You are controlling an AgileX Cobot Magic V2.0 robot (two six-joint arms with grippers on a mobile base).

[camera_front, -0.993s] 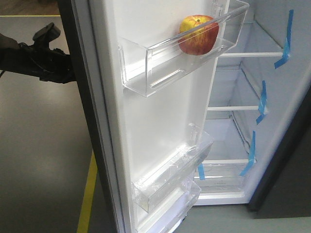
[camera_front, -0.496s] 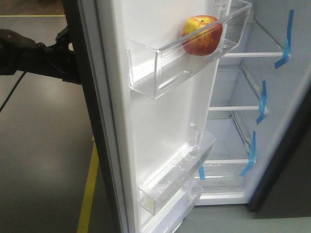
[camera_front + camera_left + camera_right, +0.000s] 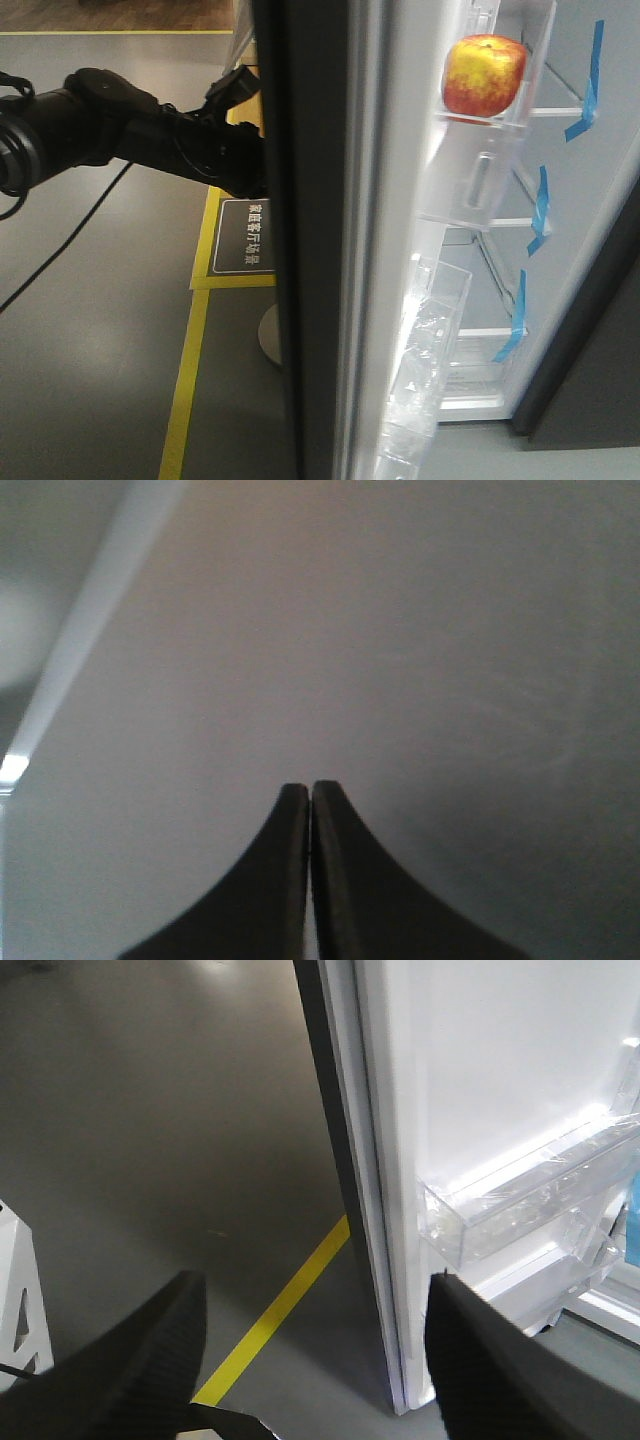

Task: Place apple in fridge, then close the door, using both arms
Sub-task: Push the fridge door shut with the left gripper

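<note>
The apple (image 3: pixel 485 75), red and yellow, sits in the upper clear bin of the door (image 3: pixel 305 300). The door is seen almost edge-on, with its dark outer face to the left and its white lining to the right. The fridge (image 3: pixel 600 200) stands open behind it, with white shelves and blue tape strips. My left arm (image 3: pixel 150 130) reaches in from the left to the door's outer face. The left gripper (image 3: pixel 310 786) is shut and empty, close against that grey face. My right gripper (image 3: pixel 315 1290) is open and empty, held back from the door.
Grey floor with a yellow line (image 3: pixel 190 380) lies left of the door, and a floor sign (image 3: pixel 245 235) lies behind it. Lower clear door bins (image 3: pixel 530 1200) jut from the lining. A dark panel (image 3: pixel 590 330) borders the fridge on the right.
The door has swung far toward the fridge, from broadly open to nearly edge-on. The apple rode right with its bin. My left arm followed rightward against the door's outer face.
</note>
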